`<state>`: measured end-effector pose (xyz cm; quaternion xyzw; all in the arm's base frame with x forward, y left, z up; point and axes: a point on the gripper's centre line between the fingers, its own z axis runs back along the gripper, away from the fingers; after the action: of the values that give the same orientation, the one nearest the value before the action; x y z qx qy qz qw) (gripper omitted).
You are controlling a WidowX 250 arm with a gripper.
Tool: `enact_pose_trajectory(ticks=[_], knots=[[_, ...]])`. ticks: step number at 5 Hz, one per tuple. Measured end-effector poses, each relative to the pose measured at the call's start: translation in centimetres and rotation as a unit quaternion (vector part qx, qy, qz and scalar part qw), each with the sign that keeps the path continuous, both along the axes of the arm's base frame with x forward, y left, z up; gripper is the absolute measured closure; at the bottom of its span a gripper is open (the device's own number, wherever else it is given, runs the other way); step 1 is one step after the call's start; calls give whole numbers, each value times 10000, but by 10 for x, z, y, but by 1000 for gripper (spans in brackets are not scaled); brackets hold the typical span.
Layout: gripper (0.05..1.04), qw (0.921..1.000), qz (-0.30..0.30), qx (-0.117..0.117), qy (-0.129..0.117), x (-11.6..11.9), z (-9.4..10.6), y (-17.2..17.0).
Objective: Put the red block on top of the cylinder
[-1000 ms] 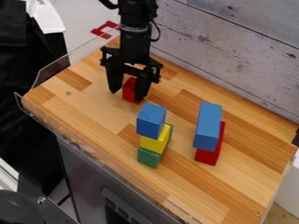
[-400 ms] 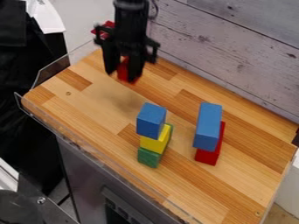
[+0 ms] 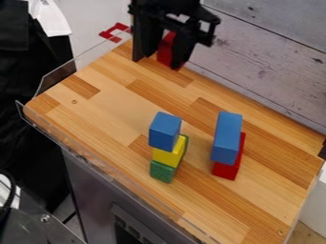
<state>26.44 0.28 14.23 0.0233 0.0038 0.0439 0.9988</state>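
A butcher-block work surface (image 3: 102, 112) spreads below a weathered plank wall (image 3: 274, 62), and over its far edge hangs the black two-finger gripper (image 3: 166, 57), closed on the upright red block (image 3: 167, 47), which is held up between its fingers. Lower down in the view stands a stack with a blue block (image 3: 164, 131) on top, a yellow block (image 3: 168, 156) beneath it and a green block (image 3: 163, 171) at the bottom; just right of that, a longer blue block (image 3: 227, 138) lies over another red block (image 3: 228, 170).
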Motion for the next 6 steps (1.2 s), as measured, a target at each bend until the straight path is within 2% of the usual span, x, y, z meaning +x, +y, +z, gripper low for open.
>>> enact_pose_trajectory(ticks=[1, 2, 4, 6], knots=[[565, 9992, -318, -224, -19, -5, 6, -29], [565, 9992, -315, -252, 61, -8, 6, -39], [565, 9972, -349, -394, 540, -11, -25, -58], [565, 9961, -385, -394, 694, -10, -38, -75]])
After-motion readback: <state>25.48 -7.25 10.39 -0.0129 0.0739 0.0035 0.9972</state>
